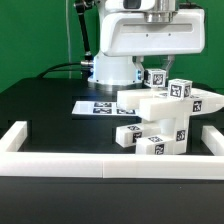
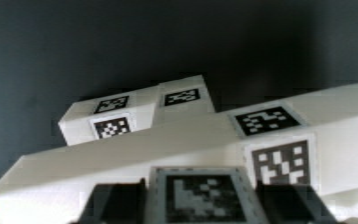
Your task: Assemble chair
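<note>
My gripper (image 2: 197, 203) is about half open, its two dark fingers (image 2: 114, 203) pinched on a tagged white block of the chair (image 1: 165, 118). In the wrist view that block sits squarely between the finger pads, its black-and-white square tag facing the camera. In the exterior view the fingertips show below my own white casing.

The chair is matte white plastic, all hard blocky shapes: a flat slab on top, short square posts and stubby blocks stacked below it, corners crisp. It stands on the black table (image 1: 40, 115), at about 4 o'clock from the table's middle in the exterior view. Some of the faces I can see carry a square pixel-pattern tag; none of them holds readable letters or numbers.

The marker board (image 1: 98, 106) lies flat at the chair's 10 o'clock, thin and white with a row of small tags, close to the chair but whether it touches I cannot tell. A low white border rail (image 1: 70, 164) runs along the table's 6 o'clock edge and turns up both sides; the chair's lowest blocks sit just beside it. From 7 to 11 o'clock the dark tabletop lies open. Behind is a green backdrop (image 1: 35, 40).
</note>
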